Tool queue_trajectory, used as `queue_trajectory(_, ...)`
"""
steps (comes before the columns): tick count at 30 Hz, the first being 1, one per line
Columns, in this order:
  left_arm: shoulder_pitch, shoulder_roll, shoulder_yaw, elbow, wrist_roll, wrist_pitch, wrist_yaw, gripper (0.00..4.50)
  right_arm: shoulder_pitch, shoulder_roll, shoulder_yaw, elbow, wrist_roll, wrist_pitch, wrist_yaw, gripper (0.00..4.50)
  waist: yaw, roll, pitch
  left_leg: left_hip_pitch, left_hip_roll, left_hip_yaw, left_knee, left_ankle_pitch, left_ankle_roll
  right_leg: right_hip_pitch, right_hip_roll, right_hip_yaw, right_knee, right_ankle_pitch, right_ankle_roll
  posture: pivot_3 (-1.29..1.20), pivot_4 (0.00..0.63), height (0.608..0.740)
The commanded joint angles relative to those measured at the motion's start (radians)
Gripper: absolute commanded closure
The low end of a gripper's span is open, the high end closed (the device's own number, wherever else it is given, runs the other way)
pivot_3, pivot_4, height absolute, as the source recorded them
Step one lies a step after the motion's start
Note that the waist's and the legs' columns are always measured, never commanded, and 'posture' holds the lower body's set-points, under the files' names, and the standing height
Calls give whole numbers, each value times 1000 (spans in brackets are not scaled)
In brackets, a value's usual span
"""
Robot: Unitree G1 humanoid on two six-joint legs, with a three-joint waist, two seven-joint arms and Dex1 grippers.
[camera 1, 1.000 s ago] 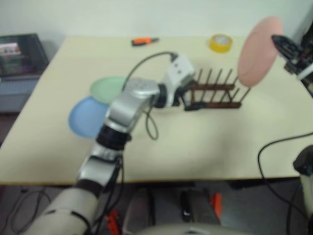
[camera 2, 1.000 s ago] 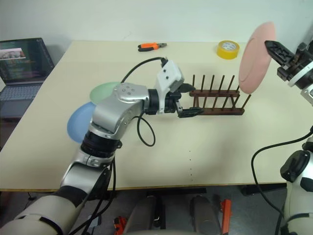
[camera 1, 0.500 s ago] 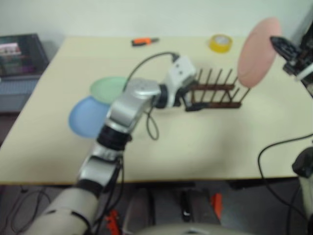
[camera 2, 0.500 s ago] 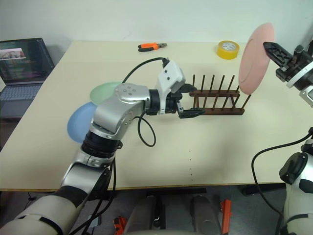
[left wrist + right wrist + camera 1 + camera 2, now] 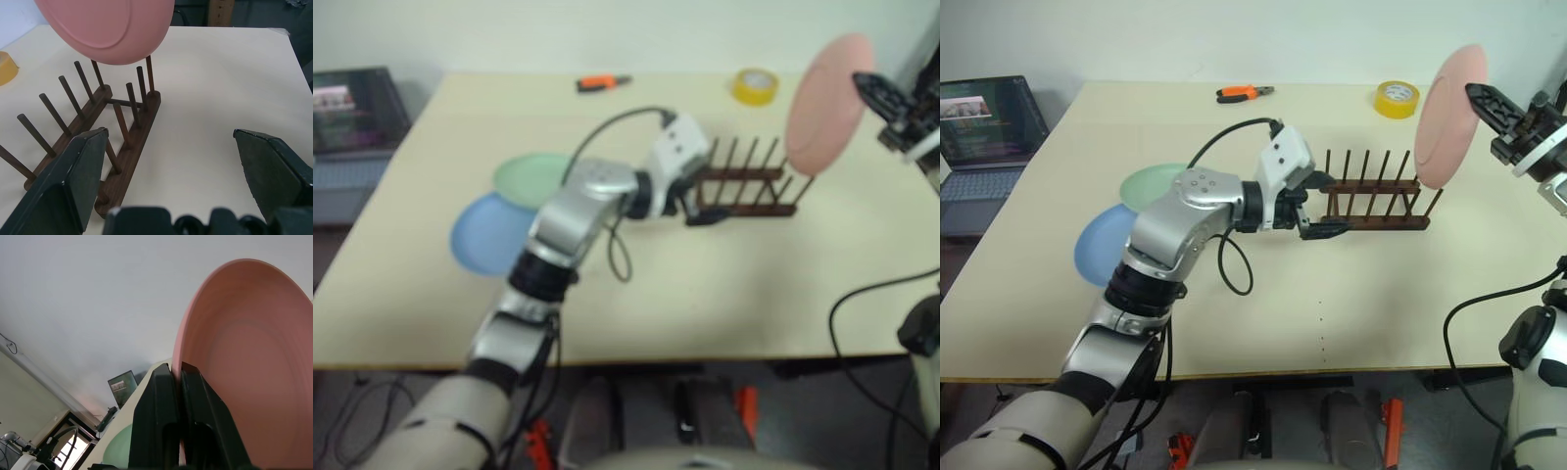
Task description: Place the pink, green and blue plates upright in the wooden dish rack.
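**Pink plate held upright above the rack's right end**

Right gripper (image 5: 1485, 98): fingers clamped tight on the rim of the pink plate (image 5: 1449, 115), one finger on each face, as seen close up in the right wrist view (image 5: 244, 362). Plate carried on edge, nearly upright, in the air over the right end of the wooden dish rack (image 5: 1376, 201); lower edge just above the last pegs, not seated between them. From the left wrist view, plate (image 5: 105, 29) hanging over the far end of the rack (image 5: 93, 122), pegs below it bare.

Left gripper (image 5: 1317, 206): fingers spread wide, holding nothing, reaching in from the left at the rack's near-left end. One finger (image 5: 73, 186) overlapping the rail in the left wrist view, the other (image 5: 274, 166) out over bare table; contact with the rack impossible to tell.

Green plate (image 5: 1151, 183) and blue plate (image 5: 1102, 243): flat on the table (image 5: 1332, 323), well left of the rack, partly hidden behind the left arm, the blue one nearer the front edge and overlapping the green.

Elsewhere: yellow tape roll (image 5: 1397, 98) and orange-handled pliers (image 5: 1244, 93) at the far side of the table; laptop (image 5: 984, 122) off the left edge.
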Motion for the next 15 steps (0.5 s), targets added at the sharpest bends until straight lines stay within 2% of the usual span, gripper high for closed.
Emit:
queue_trajectory(1,-13,-4,2,-29,0,-18,6,0,-13,-6,-35,-49,36,4,0,4470,0,0,0,0,0,0,0,0,0,0,0,0,0,0,0,0,150,740)
queue_trajectory(6,-14,-2,-2,-28,3,-21,7,0,-16,-7,-13,-40,1,0,-47,4470,0,0,0,0,0,0,0,0,0,0,0,0,0,0,0,0,150,740)
queue_trajectory(15,-15,1,-8,-29,8,-23,7,0,-4,0,-10,-45,12,5,-38,4470,0,0,0,0,0,0,0,0,0,0,0,0,0,0,0,0,150,740)
